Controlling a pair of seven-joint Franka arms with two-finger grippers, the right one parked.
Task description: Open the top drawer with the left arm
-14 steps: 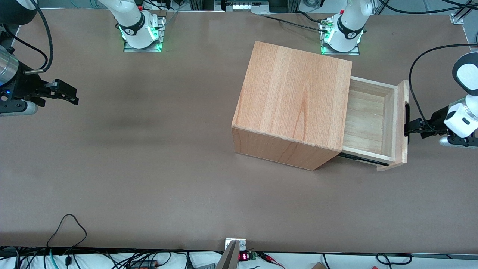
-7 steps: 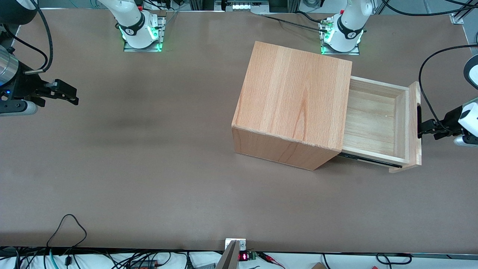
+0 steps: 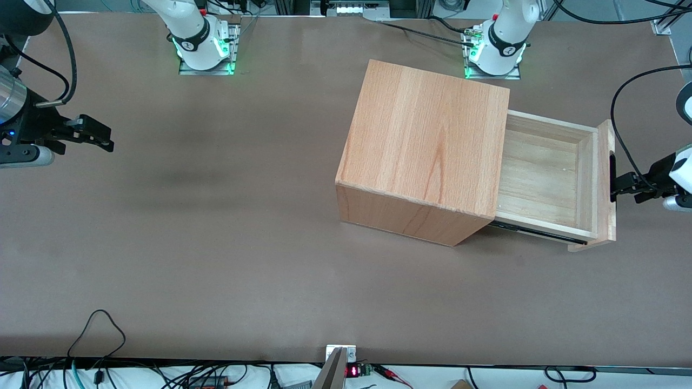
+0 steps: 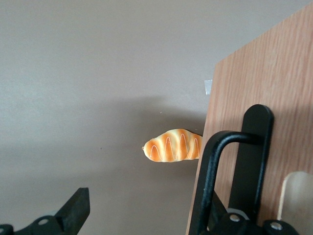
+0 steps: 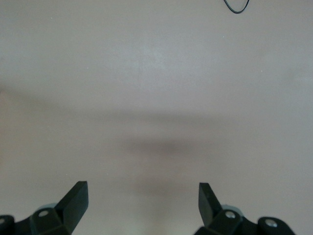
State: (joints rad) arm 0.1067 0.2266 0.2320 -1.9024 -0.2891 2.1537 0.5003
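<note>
Drawer (image 3: 546, 178) at the top of the cabinet (image 3: 427, 151) stands pulled well out toward the working arm's end of the table, the gripper (image 3: 621, 185) hooked on its handle (image 4: 230, 166) with jaws apart, so the pull looks nearly done and next comes freeing the finger.

White left arm (image 3: 682, 167) with grey cap, looping black cable; black two-finger pincer (image 3: 621, 184).
</note>
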